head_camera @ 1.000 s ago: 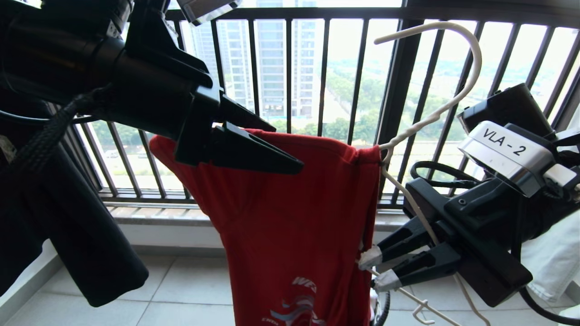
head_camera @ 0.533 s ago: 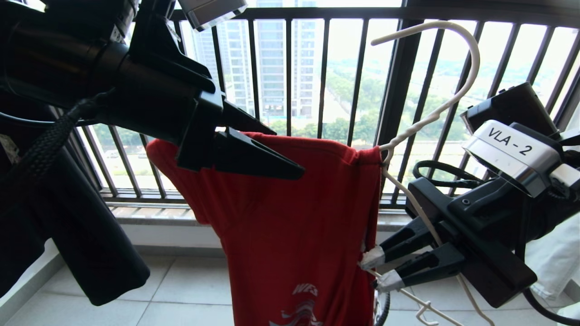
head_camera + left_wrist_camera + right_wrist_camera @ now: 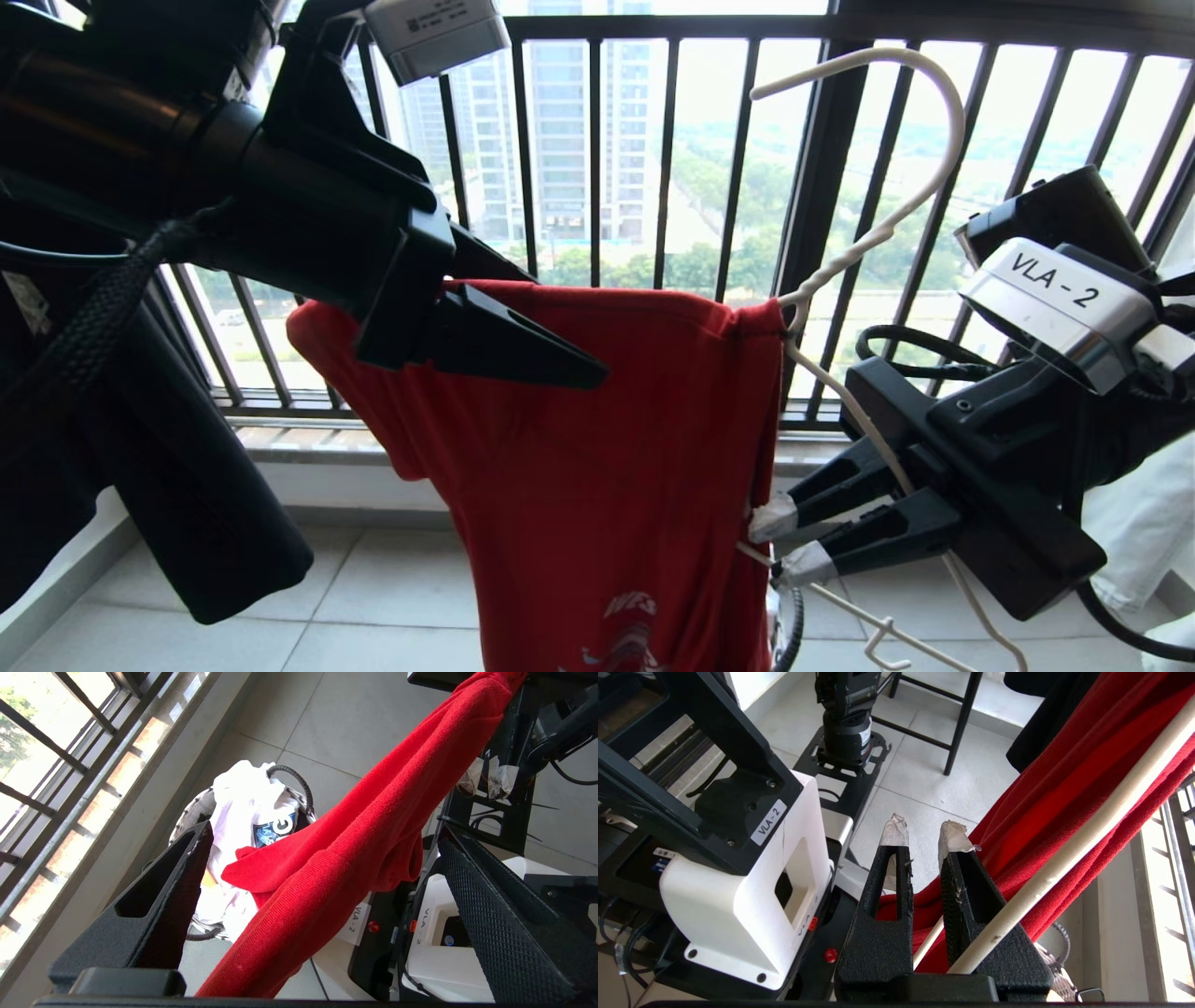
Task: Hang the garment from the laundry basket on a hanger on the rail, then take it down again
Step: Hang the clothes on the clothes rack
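Fingers of the left gripper (image 3: 509, 317) stand spread wide in the head view, straddling the top edge of the garment (image 3: 607, 467), probably to tug the cloth along the hanger (image 3: 868, 233); the right gripper (image 3: 784, 541) is closed on the hanger's sloping shoulder wire beside the shirt's edge, holding it up off the rail

Left wrist view: the red garment (image 3: 373, 826) runs between the parted fingers (image 3: 490, 905), touching neither; the laundry basket (image 3: 187, 826) lies beyond them on the floor

Right wrist view: the taped fingertips (image 3: 896, 833) sit nearly together, the hanger (image 3: 1087, 826) wire beside one finger against the cloth
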You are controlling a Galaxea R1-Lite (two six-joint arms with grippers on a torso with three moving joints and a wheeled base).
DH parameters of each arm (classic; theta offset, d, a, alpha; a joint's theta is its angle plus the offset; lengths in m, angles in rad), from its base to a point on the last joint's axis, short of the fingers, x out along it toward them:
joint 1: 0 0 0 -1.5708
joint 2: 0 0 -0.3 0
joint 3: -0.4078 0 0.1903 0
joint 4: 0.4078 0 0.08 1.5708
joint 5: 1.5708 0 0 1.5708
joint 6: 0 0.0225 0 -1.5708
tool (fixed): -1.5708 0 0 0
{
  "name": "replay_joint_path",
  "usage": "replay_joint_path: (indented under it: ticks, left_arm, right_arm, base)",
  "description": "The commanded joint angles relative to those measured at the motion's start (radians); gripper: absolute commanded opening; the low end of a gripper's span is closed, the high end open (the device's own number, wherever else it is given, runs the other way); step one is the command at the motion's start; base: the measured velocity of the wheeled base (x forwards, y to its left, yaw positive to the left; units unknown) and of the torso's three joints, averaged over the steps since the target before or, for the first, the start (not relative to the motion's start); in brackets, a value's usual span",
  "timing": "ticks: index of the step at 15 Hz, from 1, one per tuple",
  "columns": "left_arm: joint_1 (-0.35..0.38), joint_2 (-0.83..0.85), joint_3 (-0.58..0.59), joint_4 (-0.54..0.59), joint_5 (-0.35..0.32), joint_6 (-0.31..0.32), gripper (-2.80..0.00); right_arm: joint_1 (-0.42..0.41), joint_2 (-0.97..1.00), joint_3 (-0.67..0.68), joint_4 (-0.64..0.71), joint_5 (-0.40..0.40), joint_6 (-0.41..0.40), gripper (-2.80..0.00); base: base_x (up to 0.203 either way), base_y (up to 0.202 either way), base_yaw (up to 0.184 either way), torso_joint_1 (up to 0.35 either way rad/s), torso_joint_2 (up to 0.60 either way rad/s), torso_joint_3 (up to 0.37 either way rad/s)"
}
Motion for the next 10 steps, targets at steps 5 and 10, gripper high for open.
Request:
replay_joint_path:
  ticks: [5,10]
  left_arm:
    - [0.002,0.000,0.001,0.043,0.005,0.014,0.00]
    - [0.006,0.005,0.005,0.043,0.006,0.035,0.00]
  right_arm:
    - [-0.045,-0.001,-0.024,0.001,0.046,0.001,-2.80]
    - [-0.061,-0.001,-0.028,0.001,0.051,0.002,-2.80]
  base:
    - [0.000,0.000,0.000,0.000,0.00,0.000]
    - [0.000,0.000,0.000,0.000,0.00,0.000]
